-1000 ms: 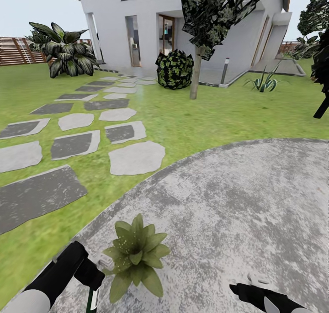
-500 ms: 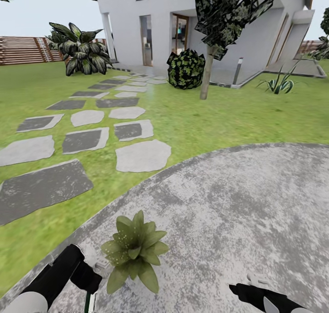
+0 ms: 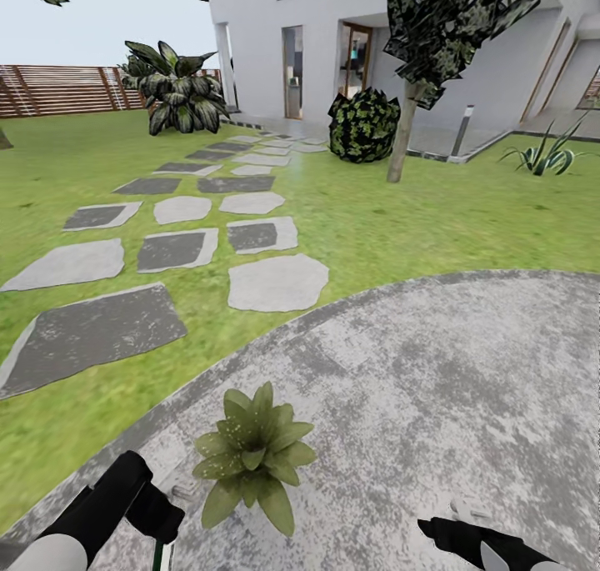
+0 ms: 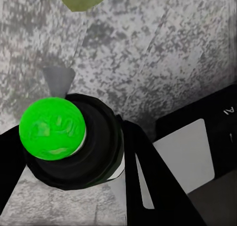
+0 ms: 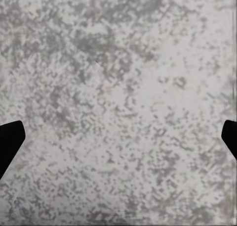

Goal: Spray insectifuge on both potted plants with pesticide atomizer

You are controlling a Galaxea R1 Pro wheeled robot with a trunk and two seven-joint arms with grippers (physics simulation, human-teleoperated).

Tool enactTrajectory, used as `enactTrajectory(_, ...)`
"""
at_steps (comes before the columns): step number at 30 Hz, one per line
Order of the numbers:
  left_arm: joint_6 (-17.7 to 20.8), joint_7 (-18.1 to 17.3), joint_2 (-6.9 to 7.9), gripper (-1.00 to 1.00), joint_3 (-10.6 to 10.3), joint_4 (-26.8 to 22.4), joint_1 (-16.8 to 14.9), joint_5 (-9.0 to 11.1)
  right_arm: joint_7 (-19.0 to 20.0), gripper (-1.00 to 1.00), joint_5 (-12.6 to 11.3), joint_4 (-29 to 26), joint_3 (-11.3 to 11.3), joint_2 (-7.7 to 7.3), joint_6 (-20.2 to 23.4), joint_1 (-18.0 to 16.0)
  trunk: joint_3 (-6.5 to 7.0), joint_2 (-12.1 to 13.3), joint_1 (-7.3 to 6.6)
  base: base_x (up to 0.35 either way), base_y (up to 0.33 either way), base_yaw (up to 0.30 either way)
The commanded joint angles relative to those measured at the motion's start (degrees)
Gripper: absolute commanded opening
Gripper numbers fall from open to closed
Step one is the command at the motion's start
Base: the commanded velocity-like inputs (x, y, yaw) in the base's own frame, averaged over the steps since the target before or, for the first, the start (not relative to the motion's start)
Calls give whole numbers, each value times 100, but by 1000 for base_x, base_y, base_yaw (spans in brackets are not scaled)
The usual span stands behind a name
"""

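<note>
Your left tool (image 4: 116, 152) is clamped on the pesticide atomizer (image 4: 69, 139), a dark slender cylinder whose glossy green end faces the wrist camera. In the head view it sits at 7 o'clock, and the potted plant (image 3: 252, 461) lies just beside it at 6 o'clock on the patio (image 3: 433, 388). Tilt the nozzle toward the rosette's broad, pointed, matte leaves and sweep across every one. Your right tool (image 3: 461, 517), at 5 o'clock, hangs wide and empty over mottled, rough grey stone.
</note>
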Motion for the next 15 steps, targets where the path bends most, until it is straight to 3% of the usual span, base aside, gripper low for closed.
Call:
enactTrajectory(1, 14, -58, -2, -100, -14, -7, -4, -63, 25, 100, -47, -4, -8, -1, 25, -1, -5, -2, 0, 124, -288, 9)
enactTrajectory(10, 9, -30, -16, -100, -17, -34, -6, -85, 32, 100, -47, -4, -14, -1, 25, -1, -24, -2, 0, 26, -58, 118)
enactTrajectory(15, 13, 645, -17, -100, -12, -28, -6, -66, 33, 100, -46, -4, -14, -1, 25, -1, -25, -2, 0, 0, 0, 9)
